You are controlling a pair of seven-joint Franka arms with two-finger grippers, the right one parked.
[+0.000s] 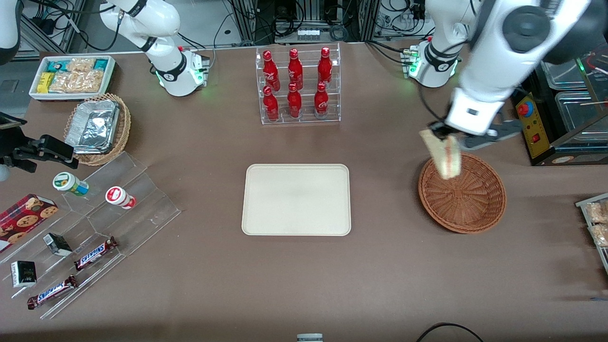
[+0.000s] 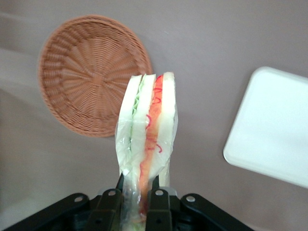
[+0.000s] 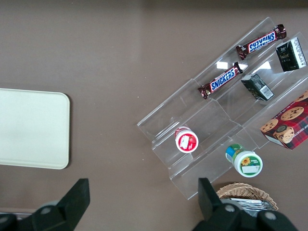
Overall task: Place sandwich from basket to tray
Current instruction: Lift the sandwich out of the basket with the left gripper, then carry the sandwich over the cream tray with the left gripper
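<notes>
My left gripper (image 1: 444,137) is shut on the sandwich (image 1: 442,153), a plastic-wrapped cream wedge with red and green filling, and holds it hanging in the air above the reddish-brown wicker basket (image 1: 462,194), over the rim farther from the front camera. In the left wrist view the sandwich (image 2: 148,125) is pinched between the black fingers (image 2: 159,199), with the basket (image 2: 91,72) below and empty. The cream tray (image 1: 296,199) lies flat and bare at the table's middle, beside the basket toward the parked arm's end; its corner shows in the left wrist view (image 2: 272,130).
A clear rack of red cola bottles (image 1: 297,85) stands farther from the front camera than the tray. A clear stepped stand with snacks (image 1: 90,223), a lighter basket with a foil tray (image 1: 97,128) and a white bin of packets (image 1: 71,76) lie toward the parked arm's end.
</notes>
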